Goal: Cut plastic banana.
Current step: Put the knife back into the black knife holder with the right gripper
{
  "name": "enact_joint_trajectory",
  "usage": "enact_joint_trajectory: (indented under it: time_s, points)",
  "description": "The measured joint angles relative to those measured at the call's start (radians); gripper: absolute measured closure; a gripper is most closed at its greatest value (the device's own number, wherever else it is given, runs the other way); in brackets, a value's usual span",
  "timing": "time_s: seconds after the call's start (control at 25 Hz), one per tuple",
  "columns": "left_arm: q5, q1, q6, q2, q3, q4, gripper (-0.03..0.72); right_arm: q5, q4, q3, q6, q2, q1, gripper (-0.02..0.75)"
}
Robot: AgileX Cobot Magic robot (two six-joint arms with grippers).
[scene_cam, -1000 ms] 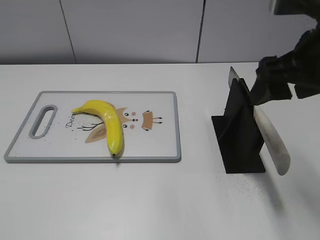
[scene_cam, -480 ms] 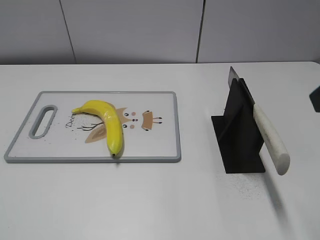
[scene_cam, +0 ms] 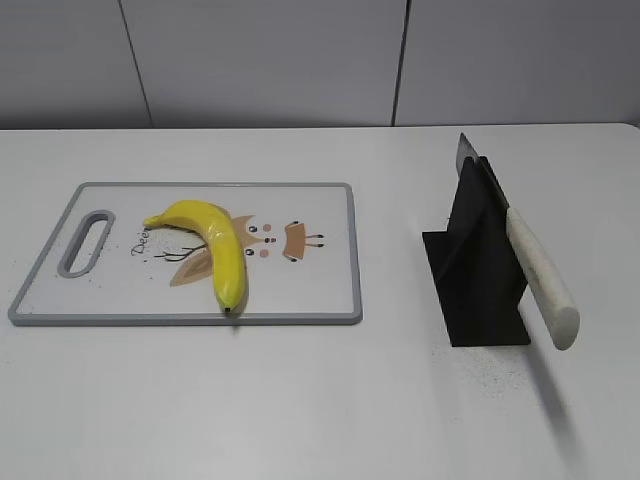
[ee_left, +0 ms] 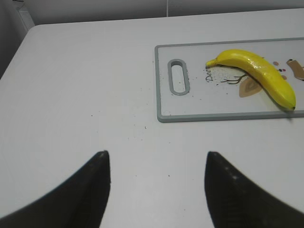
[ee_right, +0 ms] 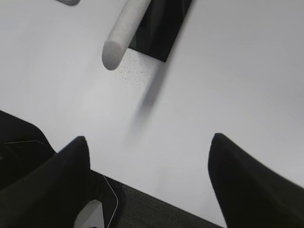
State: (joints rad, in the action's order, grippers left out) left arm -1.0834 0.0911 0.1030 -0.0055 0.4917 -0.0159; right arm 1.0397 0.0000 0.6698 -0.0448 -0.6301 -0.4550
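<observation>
Exterior view: one plastic banana [scene_cam: 214,250] lies on one cutting board [scene_cam: 320,300], left on the tabletop [scene_cam: 320,400].
We see one knife [scene_cam: 540,275] in its black stand [scene_cam: 480,270], far right; our right gripper [ee_right: 147,161], open and empty, sits nearer it, handle slanting toward us. The left gripper [ee_left: 156,166] is open too.

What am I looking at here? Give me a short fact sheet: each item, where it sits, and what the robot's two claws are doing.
banana: whole, lying on the cutting board
cutting board: flat on the white table, left side
knife: resting in the black stand, pale handle sticking out
black stand: on the table, right side
left gripper: open, holding nothing
right gripper: open, holding nothing
</observation>
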Motion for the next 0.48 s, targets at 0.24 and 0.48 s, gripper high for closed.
enact_joint_trajectory:
  time_s: [0.24, 0.48]
  points:
    - [0.0, 0.0, 0.0, 0.0, 0.0, 0.0, 0.098, 0.008, 0.0, -0.119, 0.006, 0.211, 0.0, 0.155]
    - [0.0, 0.0, 0.0, 0.0, 0.0, 0.0, 0.098, 0.014, 0.0, -0.17, 0.019, 0.371, 0.0, 0.156]
